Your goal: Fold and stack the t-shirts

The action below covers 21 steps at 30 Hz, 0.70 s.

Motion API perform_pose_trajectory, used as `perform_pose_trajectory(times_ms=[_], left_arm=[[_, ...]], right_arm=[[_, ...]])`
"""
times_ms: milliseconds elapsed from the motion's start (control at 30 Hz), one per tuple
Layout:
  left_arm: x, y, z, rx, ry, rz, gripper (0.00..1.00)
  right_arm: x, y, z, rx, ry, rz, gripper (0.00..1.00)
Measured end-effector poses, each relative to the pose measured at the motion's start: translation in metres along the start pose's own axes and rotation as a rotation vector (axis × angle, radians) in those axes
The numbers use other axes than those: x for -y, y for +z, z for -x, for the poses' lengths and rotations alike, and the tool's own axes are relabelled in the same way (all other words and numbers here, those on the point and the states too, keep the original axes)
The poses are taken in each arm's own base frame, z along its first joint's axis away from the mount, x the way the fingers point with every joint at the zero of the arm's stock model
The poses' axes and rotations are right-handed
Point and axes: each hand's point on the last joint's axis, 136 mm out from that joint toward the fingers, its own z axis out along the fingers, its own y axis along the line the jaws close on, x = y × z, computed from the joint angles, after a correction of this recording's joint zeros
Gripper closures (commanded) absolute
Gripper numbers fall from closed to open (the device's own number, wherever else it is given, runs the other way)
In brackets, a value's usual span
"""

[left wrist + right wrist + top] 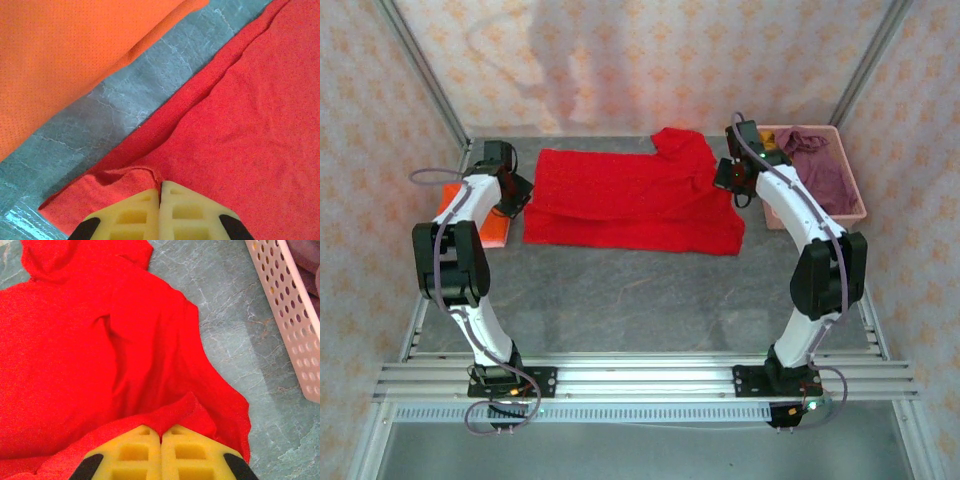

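Grey marbled tabletop between my two arms carries the red t-shirt, spread flat and lightly creased, as I hold its soft, light, limp cloth at opposite side edges, left gripper and right gripper each pressed together on a pinched fold.

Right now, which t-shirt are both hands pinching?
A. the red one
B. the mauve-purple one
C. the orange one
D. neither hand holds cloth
A: the left hand and the right hand are each shut on an edge of the red t-shirt, while the orange t-shirt lies apart on the table and the mauve-purple t-shirt sits in the pink basket.
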Motion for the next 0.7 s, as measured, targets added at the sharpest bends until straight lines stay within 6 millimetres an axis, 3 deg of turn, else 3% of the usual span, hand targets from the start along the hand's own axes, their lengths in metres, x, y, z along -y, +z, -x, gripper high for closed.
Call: perform_pose_trajectory(times_ms=[700], left_arm=[[-0.006,0.013,-0.004,-0.023,0.006,0.034,1.0]], right_arm=[[-0.016,0.031,0.024,0.006,-0.009,0.006,1.0]])
